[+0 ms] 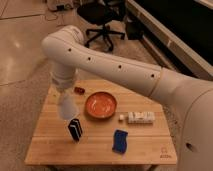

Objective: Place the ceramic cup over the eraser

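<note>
- So, the gripper (65, 99) points down at the end of the white arm (105, 60), over the left part of the wooden surface (150, 150).
- The gripper is shut and empty, slightly tilted.
- In the view, the gripper's tip is just above and a little left of the eraser (75, 130). I cannot tell whether they touch.
- The eraser stands upright on the surface near the front-left, black with thin pale stripes.
- An orange bowl (100, 105) sits right of the gripper, around the middle of the surface and apart from the eraser.
- A small red object (79, 90) lies behind the bowl's left edge, near the back of the surface.
- A long white box (140, 117) lies right of the bowl, with a small white cube (121, 118) just beside its left end.
- A blue block (119, 141) lies flat near the front edge, right of the eraser and well apart from it.
- The arm comes in from the right side of the view, crosses over the back of the surface and bends down at the left.
- A black office chair (102, 20) stands on the floor behind the surface.
</note>
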Robot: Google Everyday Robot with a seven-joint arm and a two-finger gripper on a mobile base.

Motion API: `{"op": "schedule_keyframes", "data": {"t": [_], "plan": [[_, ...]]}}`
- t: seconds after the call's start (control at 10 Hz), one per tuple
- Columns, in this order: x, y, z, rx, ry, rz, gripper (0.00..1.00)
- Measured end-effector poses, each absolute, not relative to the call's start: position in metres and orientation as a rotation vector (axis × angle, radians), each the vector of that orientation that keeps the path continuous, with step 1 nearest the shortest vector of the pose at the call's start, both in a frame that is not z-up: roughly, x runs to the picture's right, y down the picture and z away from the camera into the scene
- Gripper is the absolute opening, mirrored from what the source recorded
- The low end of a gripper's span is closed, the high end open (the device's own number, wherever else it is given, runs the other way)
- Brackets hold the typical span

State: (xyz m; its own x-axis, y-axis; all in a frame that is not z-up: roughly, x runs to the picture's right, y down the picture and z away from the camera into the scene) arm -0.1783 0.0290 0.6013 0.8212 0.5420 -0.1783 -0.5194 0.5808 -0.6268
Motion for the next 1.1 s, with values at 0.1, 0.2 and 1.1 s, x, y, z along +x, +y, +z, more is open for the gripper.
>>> {"op": "schedule_keyframes", "data": {"t": [0.1,0.2,1.1], "plan": [[-0.177,0.036,0.599,-0.726,-0.025,0.606,0.00],[-0.176,0.043,0.599,-0.729,-0.014,0.594,0.00],[-0.184,0.088,0.629,-0.737,0.040,0.564,0.00]]}}
